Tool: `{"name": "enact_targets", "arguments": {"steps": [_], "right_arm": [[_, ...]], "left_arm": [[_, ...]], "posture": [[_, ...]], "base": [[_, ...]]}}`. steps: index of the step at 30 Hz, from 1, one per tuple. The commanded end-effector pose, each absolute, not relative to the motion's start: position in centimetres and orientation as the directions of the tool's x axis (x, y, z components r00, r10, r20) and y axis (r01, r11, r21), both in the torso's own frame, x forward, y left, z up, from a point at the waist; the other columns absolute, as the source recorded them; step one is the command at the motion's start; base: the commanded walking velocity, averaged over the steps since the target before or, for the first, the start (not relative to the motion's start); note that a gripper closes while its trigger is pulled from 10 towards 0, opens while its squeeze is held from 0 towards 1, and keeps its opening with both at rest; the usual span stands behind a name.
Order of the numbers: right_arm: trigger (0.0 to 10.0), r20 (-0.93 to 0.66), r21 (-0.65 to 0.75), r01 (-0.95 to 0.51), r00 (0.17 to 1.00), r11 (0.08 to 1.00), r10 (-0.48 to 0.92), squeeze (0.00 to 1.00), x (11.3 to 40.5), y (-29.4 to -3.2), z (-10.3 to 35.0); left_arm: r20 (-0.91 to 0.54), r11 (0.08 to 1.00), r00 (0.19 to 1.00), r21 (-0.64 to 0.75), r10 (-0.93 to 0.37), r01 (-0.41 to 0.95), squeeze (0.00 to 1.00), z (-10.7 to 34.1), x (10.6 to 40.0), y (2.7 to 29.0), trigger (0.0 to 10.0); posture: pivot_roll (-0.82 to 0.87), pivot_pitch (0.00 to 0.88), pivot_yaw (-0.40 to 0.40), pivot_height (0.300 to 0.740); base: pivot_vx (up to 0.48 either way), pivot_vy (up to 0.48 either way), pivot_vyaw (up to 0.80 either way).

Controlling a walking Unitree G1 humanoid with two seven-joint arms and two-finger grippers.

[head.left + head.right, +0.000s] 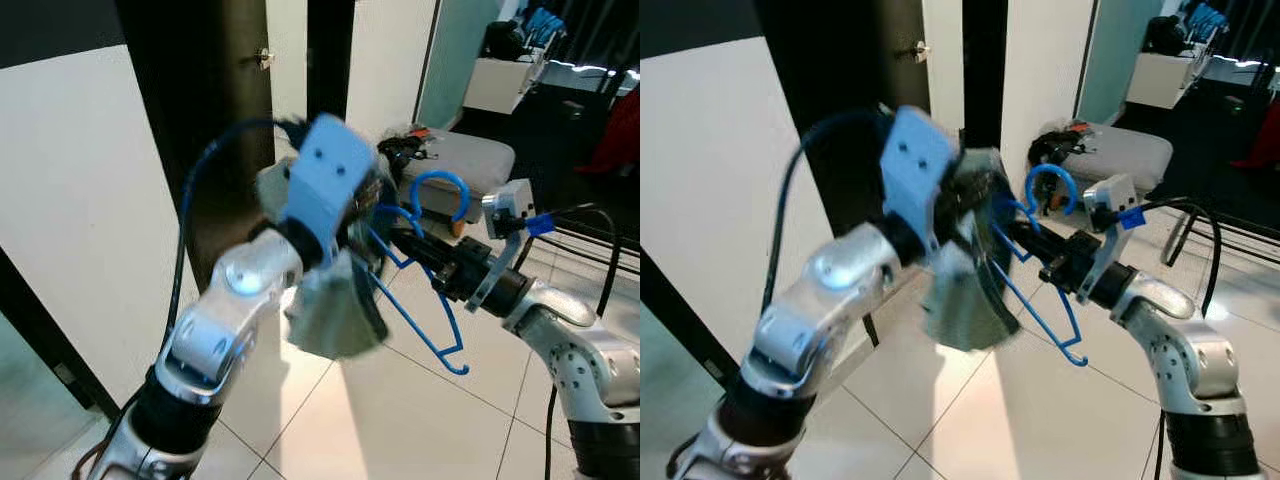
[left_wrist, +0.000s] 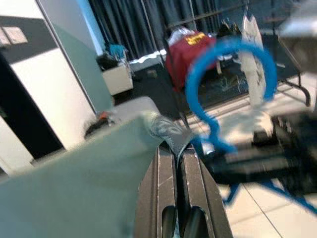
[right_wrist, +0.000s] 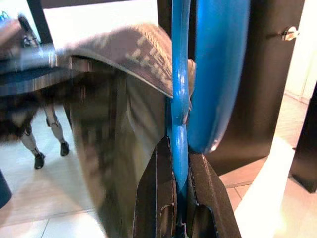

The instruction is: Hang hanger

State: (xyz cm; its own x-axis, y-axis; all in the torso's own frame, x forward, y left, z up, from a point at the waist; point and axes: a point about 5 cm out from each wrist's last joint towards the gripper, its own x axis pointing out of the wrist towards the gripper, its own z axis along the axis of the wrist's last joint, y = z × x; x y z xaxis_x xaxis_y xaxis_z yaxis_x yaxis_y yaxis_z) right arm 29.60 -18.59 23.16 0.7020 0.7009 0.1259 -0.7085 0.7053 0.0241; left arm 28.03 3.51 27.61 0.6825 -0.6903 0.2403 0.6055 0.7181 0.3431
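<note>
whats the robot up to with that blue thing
The robot holds a blue plastic hanger out in front of itself, with a grey-green cloth on it. The right pincer is shut on the hanger's stem, just below the hook. The left pincer is shut on the cloth. A clothes rack stands across the room, and the hanger is not on any rail yet.

Blue hanger's (image 1: 425, 300) hook beside the grey garment (image 1: 335, 310), motion-blurred in both wrist views.
</note>
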Motion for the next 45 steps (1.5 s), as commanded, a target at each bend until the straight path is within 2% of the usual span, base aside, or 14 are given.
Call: {"name": "enact_targets", "arguments": {"steps": [1,11,12,17,21,23,27,31,35,38,40,42,43,45], "right_arm": [[10.0,0.158,0.017,-0.710,0.697,0.704,0.700,0.00,29.7,-18.4,23.6],[10.0,0.147,0.009,-0.738,0.668,0.675,0.729,0.00,29.4,-17.5,23.3],[10.0,0.141,0.009,-0.741,0.665,0.671,0.733,0.00,29.3,-17.4,23.2],[10.0,0.135,0.010,-0.744,0.663,0.668,0.737,0.00,29.3,-17.3,23.0],[10.0,0.124,0.009,-0.749,0.658,0.662,0.743,0.00,29.2,-17.2,22.8],[10.0,0.137,0.006,-0.739,0.668,0.674,0.731,0.00,29.3,-17.9,23.1],[10.0,0.153,0.007,-0.730,0.676,0.684,0.721,0.00,29.5,-18.4,23.3],[10.0,0.185,0.007,-0.731,0.671,0.682,0.718,0.00,29.3,-19.4,23.9],[10.0,0.156,0.008,-0.792,0.604,0.610,0.781,0.00,28.1,-20.3,23.7],[10.0,0.146,0.014,-0.816,0.574,0.578,0.806,0.00,27.6,-20.5,23.7],[10.0,0.063,0.028,-0.893,0.451,0.450,0.891,0.00,26.2,-20.0,22.9],[10.0,0.063,0.028,-0.893,0.451,0.450,0.891,0.00,26.2,-20.0,22.9],[10.0,0.010,0.051,-0.932,0.360,0.359,0.933,0.00,25.3,-19.3,22.4],[10.0,-0.052,0.091,-0.965,0.241,0.245,0.969,0.00,24.4,-18.5,21.7]], "left_arm": [[0.180,0.692,0.685,0.382,-0.706,0.613,0.00,26.5,28.0,3.5,10.0],[0.142,0.738,0.751,0.371,-0.644,0.563,0.00,25.2,29.1,3.7,10.0],[0.165,0.758,0.753,0.315,-0.637,0.572,1.00,25.6,29.1,3.7,10.0],[0.185,0.766,0.750,0.274,-0.635,0.581,1.00,26.0,29.0,3.6,10.0],[0.244,0.744,0.707,0.119,-0.664,0.657,1.00,27.2,28.5,3.5,10.0],[0.292,0.610,0.578,0.024,-0.762,0.792,1.00,28.1,27.2,3.9,10.0],[0.290,0.537,0.511,0.014,-0.810,0.843,1.00,28.1,26.6,4.5,10.0],[0.156,0.399,0.379,0.128,-0.912,0.908,1.00,27.1,25.7,7.5,10.0],[0.054,0.420,0.421,0.263,-0.905,0.869,1.00,28.0,27.0,11.0,10.0],[0.034,0.430,0.442,0.304,-0.896,0.850,1.00,28.4,27.4,11.9,10.0],[0.000,0.416,0.459,0.421,-0.888,0.806,1.00,29.9,28.0,13.1,10.0],[0.000,0.416,0.459,0.421,-0.888,0.806,1.00,29.9,28.0,13.1,10.0],[-0.008,0.387,0.448,0.489,-0.894,0.782,0.00,31.1,28.2,13.3,10.0],[-0.071,0.285,0.396,0.580,-0.916,0.763,0.00,32.4,27.9,13.3,10.0]], "posture": [[0.18,0.000,-0.007,0.740],[0.17,0.000,0.000,0.740],[0.17,0.000,0.001,0.740],[0.17,0.000,0.001,0.740],[0.18,0.000,0.001,0.740],[0.18,0.000,0.002,0.740],[0.18,0.000,0.002,0.740],[0.19,0.000,0.006,0.740],[0.19,0.000,0.009,0.740],[0.19,0.000,0.009,0.740],[0.19,0.000,0.013,0.740],[0.19,0.000,0.013,0.740],[0.19,0.000,0.015,0.740],[0.19,0.000,0.017,0.740]], "base": [[0.000,0.000,0.00],[0.000,0.000,0.00],[0.000,0.000,0.00],[0.000,0.000,0.00],[0.000,0.000,0.00],[0.000,0.000,0.00],[0.000,0.000,0.00],[0.000,0.000,0.00],[0.000,0.000,0.00],[0.000,0.000,0.00],[0.000,0.000,0.00],[0.000,0.000,0.00],[0.000,0.000,0.00],[0.000,0.000,0.00]]}}
